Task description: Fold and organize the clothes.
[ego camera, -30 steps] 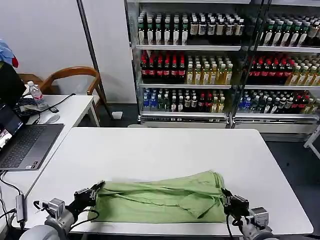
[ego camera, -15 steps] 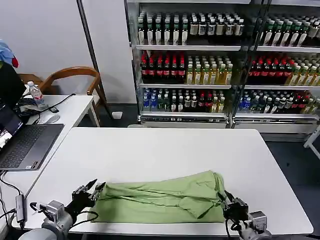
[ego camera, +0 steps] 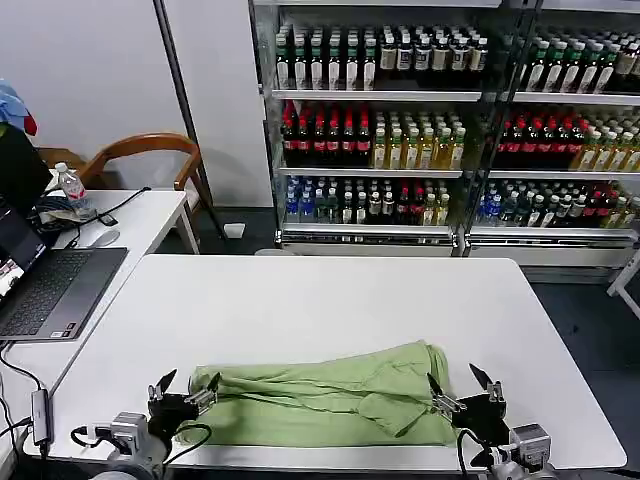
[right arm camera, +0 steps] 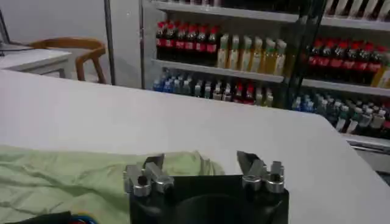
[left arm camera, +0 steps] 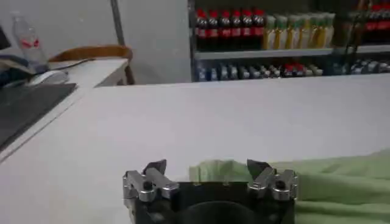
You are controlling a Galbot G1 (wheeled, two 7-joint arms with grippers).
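Bright, even indoor light fills the head view, and the white tabletop (ego camera: 330, 300) looks nearly washed out across the middle of the frame. Shadows are faint: only a thin soft one edges the green shirt (ego camera: 330, 395) near the lower centre. The lit drinks shelves (ego camera: 440, 130) along the top glow from within, with reflections streaking their glass doors. Both wrist views are softer; bottles in their upper parts are blurred, and the tabletop there glares pale, with little texture.
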